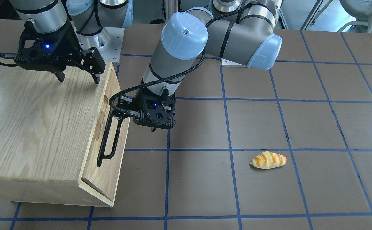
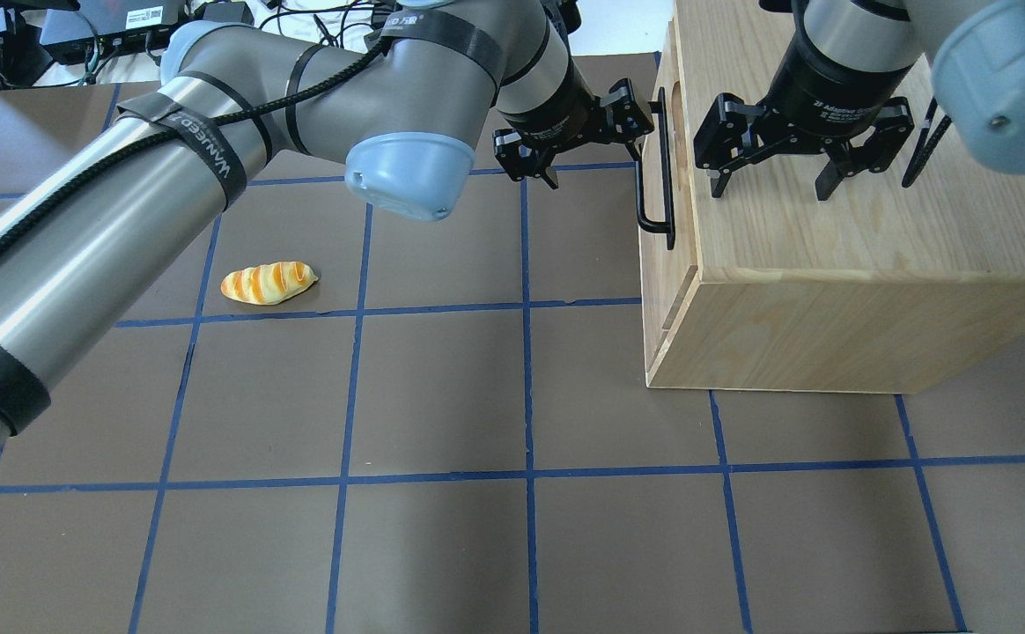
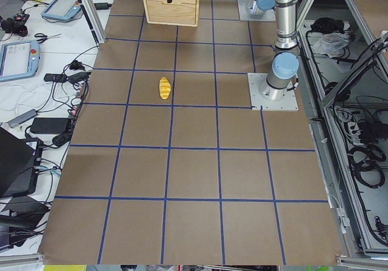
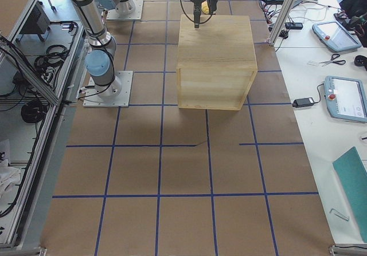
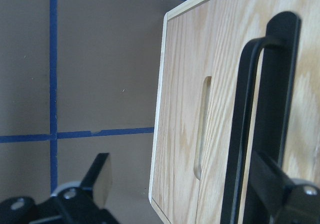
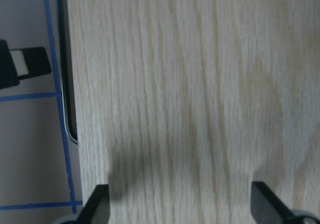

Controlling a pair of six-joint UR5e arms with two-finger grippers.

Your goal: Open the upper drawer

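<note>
From across the table (image 1: 317, 121) one camera faces me; another looks down over my shoulders. Both share the oak cabinet (image 1: 35, 121).

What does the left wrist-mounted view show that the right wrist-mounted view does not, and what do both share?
Only the left wrist view: the front of the upper drawer with its oval recess, and the open left gripper with the black handle by its right finger. Only the right wrist view: the oak-grain top of the cabinet seen from above, with the open right gripper over it. Both: the handle, and the brown table with blue tape lines.
</note>
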